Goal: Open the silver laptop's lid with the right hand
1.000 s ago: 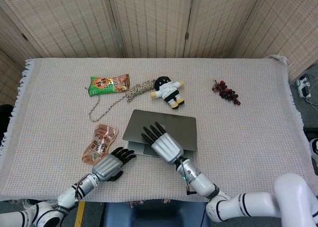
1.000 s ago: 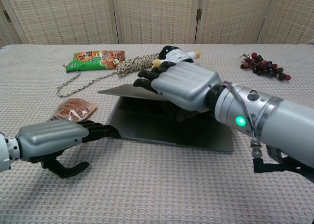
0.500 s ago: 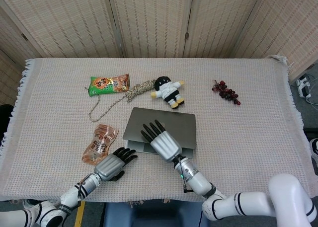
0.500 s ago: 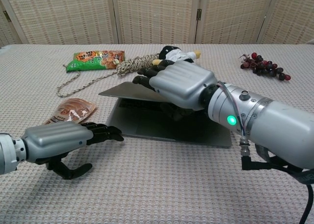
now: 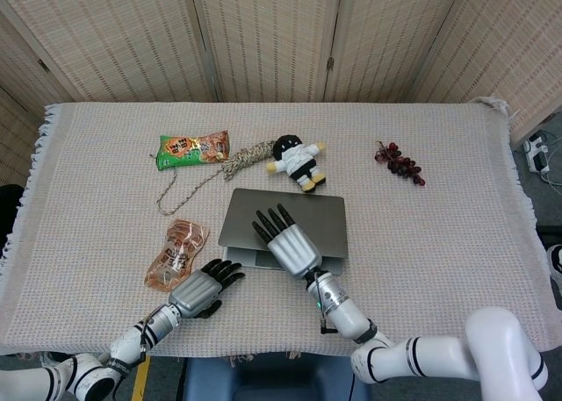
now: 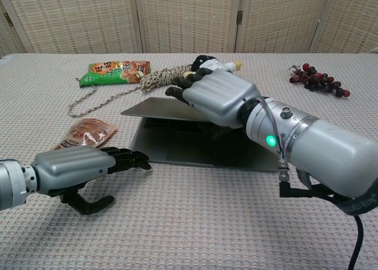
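Note:
The silver laptop (image 5: 323, 215) lies at the table's near middle with its lid (image 6: 158, 108) raised a little, so the dark keyboard (image 6: 177, 141) shows beneath. My right hand (image 5: 288, 241) lies over the lid's front edge, with the fingers (image 6: 184, 91) spread flat on top. A dark thumb shows under the lid in the chest view, so the hand grips the lid (image 5: 323, 215). My left hand (image 5: 201, 288) rests on the cloth by the base's front left corner, fingers (image 6: 127, 159) stretched toward it and holding nothing.
Beyond the laptop lie a black-and-white doll (image 5: 297, 161), a coiled rope (image 5: 235, 164) and a green snack bag (image 5: 193, 146). Dark red grapes (image 5: 400, 164) sit far right. An orange packet (image 5: 176, 254) lies left of the laptop, near my left hand.
The lid's front edge is still at about the same height with my right hand on it. The right hand has shifted a bit away from me. My left hand has edged toward the laptop's corner.

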Robot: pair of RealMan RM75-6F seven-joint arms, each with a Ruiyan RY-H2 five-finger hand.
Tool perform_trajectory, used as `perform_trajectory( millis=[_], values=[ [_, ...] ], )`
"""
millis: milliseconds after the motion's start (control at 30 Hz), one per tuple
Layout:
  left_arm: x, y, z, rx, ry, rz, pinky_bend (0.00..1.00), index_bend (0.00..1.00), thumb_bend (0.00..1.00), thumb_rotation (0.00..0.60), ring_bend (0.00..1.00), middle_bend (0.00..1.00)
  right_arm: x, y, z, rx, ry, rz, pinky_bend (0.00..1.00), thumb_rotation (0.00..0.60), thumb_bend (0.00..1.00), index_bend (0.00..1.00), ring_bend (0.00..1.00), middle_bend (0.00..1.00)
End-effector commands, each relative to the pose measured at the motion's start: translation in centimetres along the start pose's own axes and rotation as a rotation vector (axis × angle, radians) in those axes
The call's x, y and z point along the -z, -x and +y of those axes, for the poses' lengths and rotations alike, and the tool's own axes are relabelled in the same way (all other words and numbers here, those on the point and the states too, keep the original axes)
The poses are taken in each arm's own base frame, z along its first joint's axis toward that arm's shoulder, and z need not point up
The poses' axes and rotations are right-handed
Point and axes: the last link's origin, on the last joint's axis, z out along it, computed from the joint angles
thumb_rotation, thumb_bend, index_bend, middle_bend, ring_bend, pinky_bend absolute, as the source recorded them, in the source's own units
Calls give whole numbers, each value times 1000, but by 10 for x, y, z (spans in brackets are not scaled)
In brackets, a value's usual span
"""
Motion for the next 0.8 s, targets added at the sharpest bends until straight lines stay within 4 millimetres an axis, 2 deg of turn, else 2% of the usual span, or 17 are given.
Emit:
perform_trajectory(
  millis=[33, 167, 467, 800],
  values=[
    [0, 0, 0, 0, -1, -1, 0, 9, 614, 600, 0, 49, -5, 0, 1, -5, 18, 0, 0, 600, 598, 0, 0, 0],
    [-1, -1, 0, 1, -2, 0, 0, 9, 614, 600, 0, 49, -5, -3, 4, -15, 27, 8, 0, 600, 598, 0, 0, 0],
    [-2, -2, 0, -4, -3, -6, 0, 9, 614, 600, 0, 49, -5, -27, 29, -46, 78, 59, 0, 600, 598, 0, 0, 0],
    [-2, -2, 2, -8, 0, -6, 0, 9, 614, 600, 0, 49, -19, -53, 71, -70, 173, 85, 0, 600, 598, 0, 0, 0]
  ],
)
